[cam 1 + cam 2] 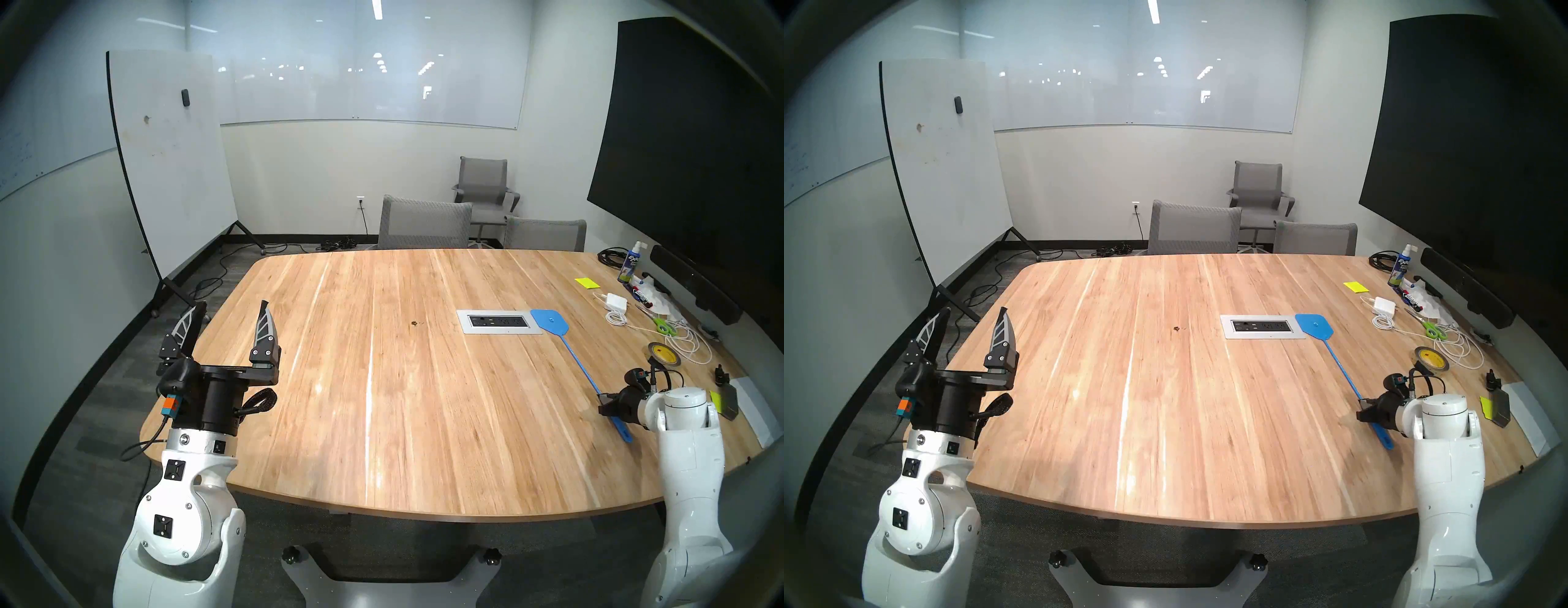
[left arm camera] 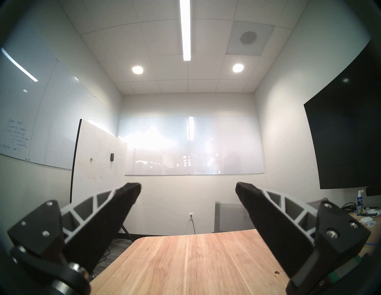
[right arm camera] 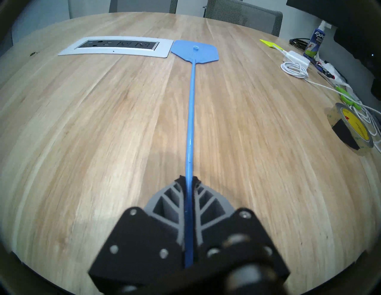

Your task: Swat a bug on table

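Observation:
The bug (image 1: 413,324) (image 1: 1176,328) is a tiny dark speck near the middle of the light-wood table (image 1: 382,403), left of the power panel. It also shows in both wrist views: bug (image 2: 276,272), bug (image 3: 32,54). A blue swatter (image 1: 549,324) (image 3: 194,51) lies with its head flat on the wood beside the panel, well right of the bug. My right gripper (image 1: 604,399) (image 3: 188,178) is shut on its thin handle low over the table's right side. My left gripper (image 1: 233,305) (image 2: 188,185) stands open and empty above the left edge.
A silver power outlet panel (image 1: 499,321) is set into the table. Along the right edge lie a tape roll (image 1: 664,353), green scissors (image 1: 662,326), a white charger with cable (image 1: 616,302), a spray bottle (image 1: 630,263) and sticky notes (image 1: 586,282). Grey chairs (image 1: 424,225) stand at the far edge.

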### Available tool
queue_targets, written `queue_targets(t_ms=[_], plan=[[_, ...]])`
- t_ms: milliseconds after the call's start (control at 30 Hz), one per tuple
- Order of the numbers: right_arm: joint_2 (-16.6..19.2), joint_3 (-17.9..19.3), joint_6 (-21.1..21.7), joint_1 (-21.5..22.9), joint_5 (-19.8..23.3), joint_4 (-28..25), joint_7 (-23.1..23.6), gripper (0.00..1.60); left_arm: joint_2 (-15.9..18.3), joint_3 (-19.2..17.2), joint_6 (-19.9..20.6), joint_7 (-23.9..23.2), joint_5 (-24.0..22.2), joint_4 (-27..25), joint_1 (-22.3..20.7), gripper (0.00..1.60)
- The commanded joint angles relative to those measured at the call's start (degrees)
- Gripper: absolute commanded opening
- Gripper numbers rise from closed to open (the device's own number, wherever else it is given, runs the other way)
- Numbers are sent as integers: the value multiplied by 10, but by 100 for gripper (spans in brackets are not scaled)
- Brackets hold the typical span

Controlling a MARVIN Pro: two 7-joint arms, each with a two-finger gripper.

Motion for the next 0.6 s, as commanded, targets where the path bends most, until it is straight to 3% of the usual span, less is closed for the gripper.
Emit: queue_targets(t_ms=[0, 367, 567], plan=[[-5, 29, 1, -68, 11, -52, 31, 21, 0, 1, -1, 0, 0, -11, 1, 160], [-29, 100, -9, -130, -15, -110, 96, 18, 0, 1, -2, -1, 0, -11, 0, 160], [-44, 143, -29, -181, -21, -175, 153, 13, 0, 1, -2, -1, 0, -10, 0, 160]])
